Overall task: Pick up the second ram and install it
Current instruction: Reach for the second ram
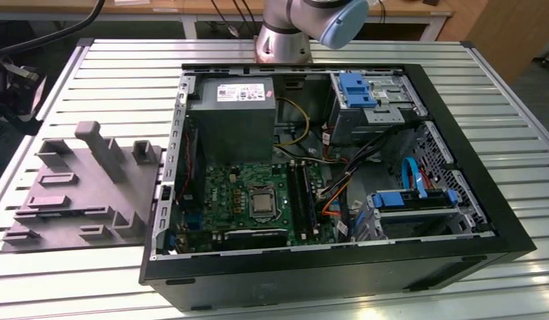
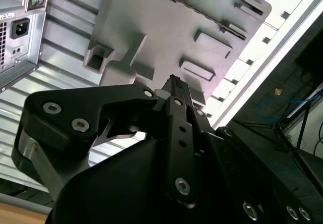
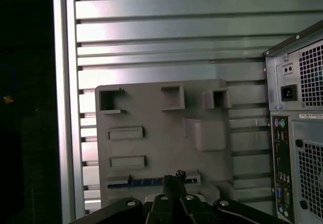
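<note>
The second ram shows as a thin blue strip standing on edge in a slot of the gray holder block. In the exterior view the holder block lies on the slatted table to the left of the open computer case. My gripper hangs well above the block, over the end of the blue strip. Its black fingertips are pressed together and hold nothing. In the second wrist view the gripper points down at the block. The green motherboard with its black socket strips lies in the case.
The arm's base stands behind the case. Inside the case are a gray power supply, blue drive brackets and loose cables. The case's rear panel is beside the block. The table edge runs along the block's other side.
</note>
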